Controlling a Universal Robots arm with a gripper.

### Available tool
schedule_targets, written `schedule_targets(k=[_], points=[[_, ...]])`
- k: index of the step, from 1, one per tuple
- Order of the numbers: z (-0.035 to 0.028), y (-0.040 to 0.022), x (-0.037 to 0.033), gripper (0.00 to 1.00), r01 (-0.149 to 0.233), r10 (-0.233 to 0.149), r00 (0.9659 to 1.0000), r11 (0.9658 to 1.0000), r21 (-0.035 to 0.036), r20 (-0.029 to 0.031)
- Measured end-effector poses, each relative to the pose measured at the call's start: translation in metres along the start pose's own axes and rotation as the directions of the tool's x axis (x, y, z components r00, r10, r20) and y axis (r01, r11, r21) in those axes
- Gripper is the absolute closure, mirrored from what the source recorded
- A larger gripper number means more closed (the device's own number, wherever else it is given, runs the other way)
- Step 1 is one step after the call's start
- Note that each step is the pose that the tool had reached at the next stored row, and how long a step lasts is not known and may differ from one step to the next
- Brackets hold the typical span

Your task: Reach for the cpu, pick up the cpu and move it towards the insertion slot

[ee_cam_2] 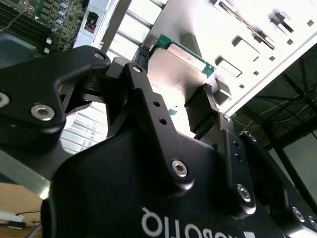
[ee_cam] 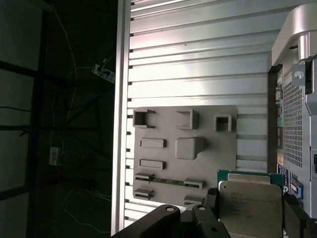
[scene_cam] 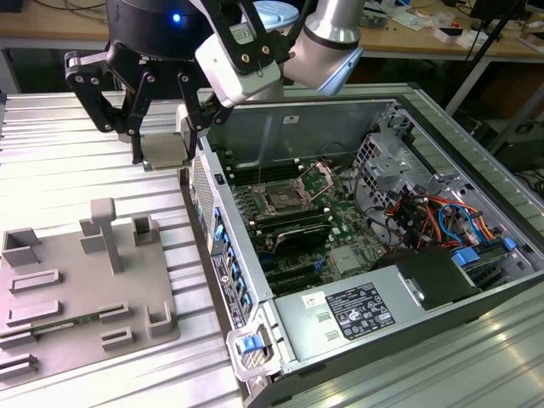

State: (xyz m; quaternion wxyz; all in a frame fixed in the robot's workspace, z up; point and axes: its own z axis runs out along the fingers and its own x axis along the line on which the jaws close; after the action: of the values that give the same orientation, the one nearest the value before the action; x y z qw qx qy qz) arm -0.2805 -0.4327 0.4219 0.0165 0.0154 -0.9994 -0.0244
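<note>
The cpu (scene_cam: 167, 153), a flat silvery square with a green rim, hangs above the slatted table just beyond the computer case's wall, at the exterior view's left. My gripper (scene_cam: 164, 146) is shut on it, one black finger on each of two opposite edges. Both wrist views show the cpu (ee_cam_2: 183, 62) (ee_cam: 247, 198) clamped between the fingers (ee_cam_2: 208, 94) (ee_cam: 212, 198). The insertion slot (scene_cam: 285, 201), a silver-framed socket with a dark centre, lies on the motherboard inside the open case, toward the exterior view's right of the chip.
The grey plastic tray (scene_cam: 76, 280) (ee_cam: 183, 148) with raised blocks lies on the table at the exterior view's left. The open case's metal wall (scene_cam: 212, 212) stands between the chip and the socket. Memory slots, cables and a power supply (scene_cam: 357, 310) fill the case.
</note>
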Motion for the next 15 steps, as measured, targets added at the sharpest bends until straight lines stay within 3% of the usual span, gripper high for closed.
schedule_targets(k=[8, 15], points=[[0.0, 0.0, -0.0017, 0.45, 0.0, 0.0, 1.0, 1.0, 0.0, 0.0], [0.0001, -0.0003, -0.0202, 0.45, 0.0, 0.0, 1.0, 1.0, 0.0004, 0.0]])
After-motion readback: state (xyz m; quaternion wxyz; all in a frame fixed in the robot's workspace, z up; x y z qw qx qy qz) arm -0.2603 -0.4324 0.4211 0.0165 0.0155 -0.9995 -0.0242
